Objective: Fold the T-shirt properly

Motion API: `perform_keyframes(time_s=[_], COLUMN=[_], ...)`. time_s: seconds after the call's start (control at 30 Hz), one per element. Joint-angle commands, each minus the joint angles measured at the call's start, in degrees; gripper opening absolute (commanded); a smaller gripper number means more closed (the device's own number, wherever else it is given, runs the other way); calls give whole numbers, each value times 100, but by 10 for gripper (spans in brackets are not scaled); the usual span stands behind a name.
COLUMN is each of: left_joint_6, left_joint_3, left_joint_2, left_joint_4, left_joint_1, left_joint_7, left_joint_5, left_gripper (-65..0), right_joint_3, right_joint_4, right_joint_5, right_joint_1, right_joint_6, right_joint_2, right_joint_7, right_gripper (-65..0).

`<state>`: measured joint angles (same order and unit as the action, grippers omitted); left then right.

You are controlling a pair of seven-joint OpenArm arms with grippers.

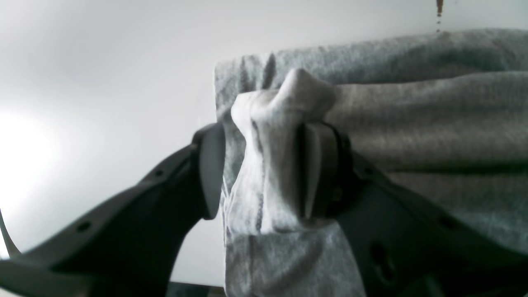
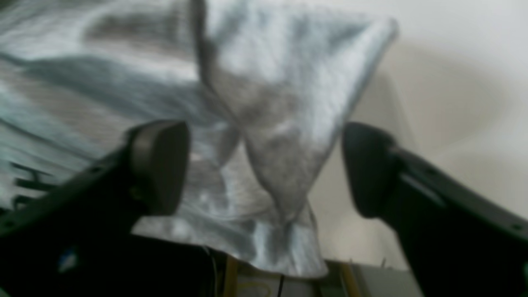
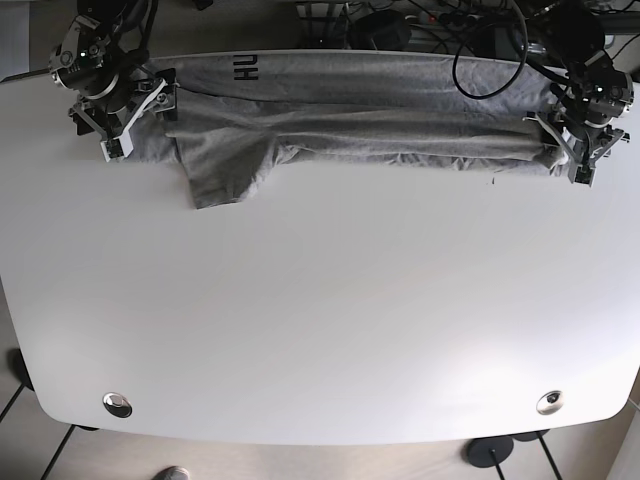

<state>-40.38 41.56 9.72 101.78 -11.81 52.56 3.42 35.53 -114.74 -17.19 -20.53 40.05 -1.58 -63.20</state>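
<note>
A grey T-shirt [image 3: 350,120] lies stretched in a long folded band along the far edge of the white table [image 3: 320,300]. One sleeve [image 3: 225,170] sticks out toward the front, and black lettering [image 3: 243,68] shows near its left end. My left gripper [image 1: 264,173] is partly open around a bunched corner of the T-shirt [image 1: 412,123] at the band's right end [image 3: 572,140]. My right gripper [image 2: 264,169] is open, with its fingers wide apart on either side of a peaked fold of T-shirt cloth [image 2: 284,103] at the band's left end [image 3: 125,115]. The right wrist view is blurred.
Cables and dark equipment [image 3: 420,25] sit just beyond the table's far edge. Two round metal inserts [image 3: 118,404] [image 3: 549,402] are set in the table's front corners. The floor shows below the front edge.
</note>
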Motion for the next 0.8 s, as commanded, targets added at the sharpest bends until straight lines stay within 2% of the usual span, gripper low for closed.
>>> perform_keyframes(time_s=[0.03, 0.1, 0.17, 0.23, 0.37, 0.43, 0.63, 0.67, 0.73, 0.8], left_joint_6=[38, 38, 38, 38, 38, 38, 38, 38, 38, 38], left_joint_3=[15, 15, -117, -266, -433, -363, -319, -319, -319, -319], left_joint_2=[97, 61, 53, 53, 97, 220, 334, 334, 316, 308], left_joint_4=[482, 657, 631, 596, -143, -424, -626, -635, -644, -652], left_joint_1=[166, 210, 228, 210, 219, 228, 228, 228, 228, 228], left_joint_7=[-99, -99, -82, -82, -91, -91, -99, -99, -99, -99], left_joint_5=[40, 40, 40, 23, 14, 5, 32, 32, 32, 32], left_gripper=[-371, -371, -371, -371, -371, -371, -371, -371, -371, -371], right_joint_3=[12, -23, -111, -384, -507, -542, -1386, -1509, -1764, -1773], right_joint_4=[-126, -73, 173, 823, 2054, 2414, 2661, 2661, 2661, 2661], right_joint_5=[-501, -844, -870, -852, -861, -861, -861, -861, -861, -870], right_joint_1=[89, 352, 686, 1091, 1768, 1847, 1601, 1566, 1522, 1522], right_joint_6=[-5, -5, -5, -5, -5, -5, -5, -5, -5, -5], right_joint_2=[-110, -127, -118, -189, -259, -259, -329, -321, -312, -303], right_joint_7=[118, 109, 91, 118, 443, 566, 1076, 1146, 1217, 1225], right_gripper=[-8, -8, -8, -8, -8, -8, -21, -54, -216, -377])
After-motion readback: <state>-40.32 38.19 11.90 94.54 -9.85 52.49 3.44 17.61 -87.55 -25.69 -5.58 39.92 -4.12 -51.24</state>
